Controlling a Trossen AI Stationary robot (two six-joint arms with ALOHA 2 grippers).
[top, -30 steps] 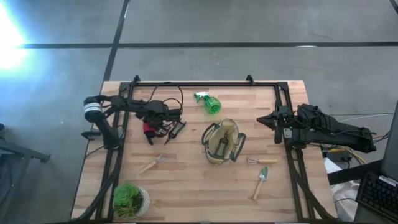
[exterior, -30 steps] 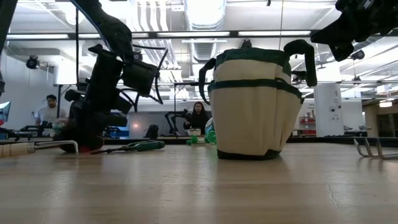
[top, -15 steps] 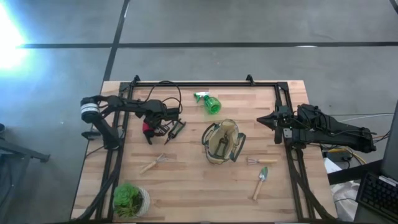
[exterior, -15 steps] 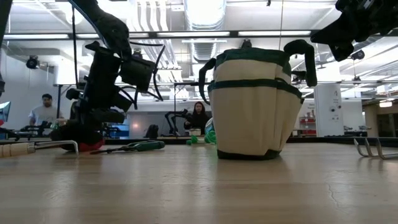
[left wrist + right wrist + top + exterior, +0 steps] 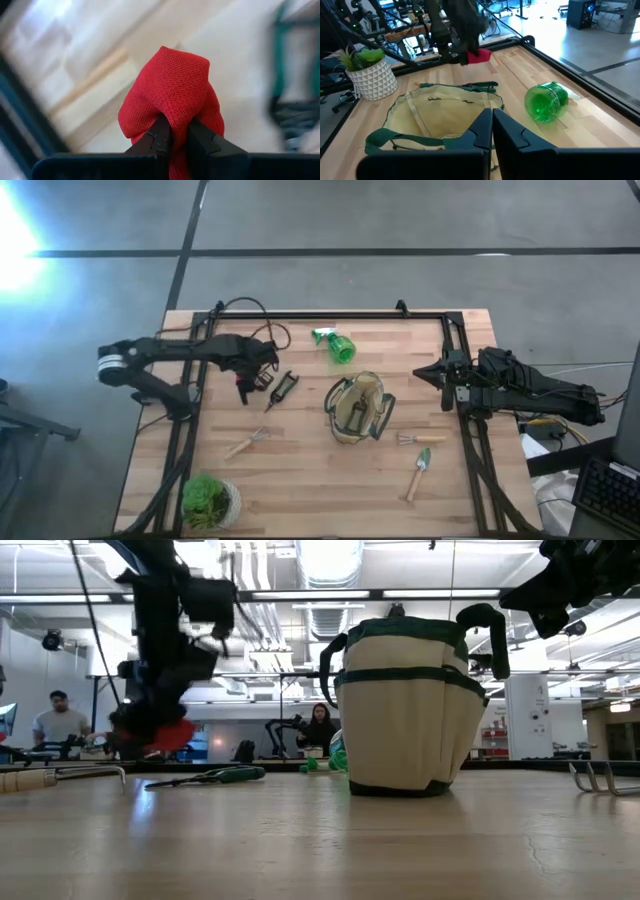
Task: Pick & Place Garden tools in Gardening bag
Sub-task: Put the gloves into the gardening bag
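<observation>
My left gripper (image 5: pixel 250 380) is above the table's left part, shut on a red knitted cloth item (image 5: pixel 172 85), perhaps a glove; it also shows in the low view (image 5: pixel 165 735) and the right wrist view (image 5: pixel 479 55). Black pruners (image 5: pixel 280 388) lie on the table just right of it. The beige-olive gardening bag (image 5: pixel 358 408) stands upright mid-table, mouth open. A green spray bottle (image 5: pixel 338 345) lies on its side behind the bag. My right gripper (image 5: pixel 425 373) hovers shut and empty at the right edge. My left gripper pinches a bunched fold of the red knitted cloth (image 5: pixel 170 112) between its two fingers. The fingers come from above, pointing down. The cloth bulges out past the fingertips and hangs below them (image 5: pixel 170 737), clear of the table.
A wooden-handled fork (image 5: pixel 245 443) lies near the front left, a small rake (image 5: pixel 415 439) and a trowel (image 5: pixel 420 470) right of the bag. A potted plant (image 5: pixel 208 498) stands at the near left corner. A black frame (image 5: pixel 330 315) borders the table. People show in the room beyond.
My left gripper has risen from the table, having closed on the red cloth, and has drawn a little toward the table's left. The red cloth, which lay on the table beside the pruners, now hangs lifted clear. The pruners stay where they were.
</observation>
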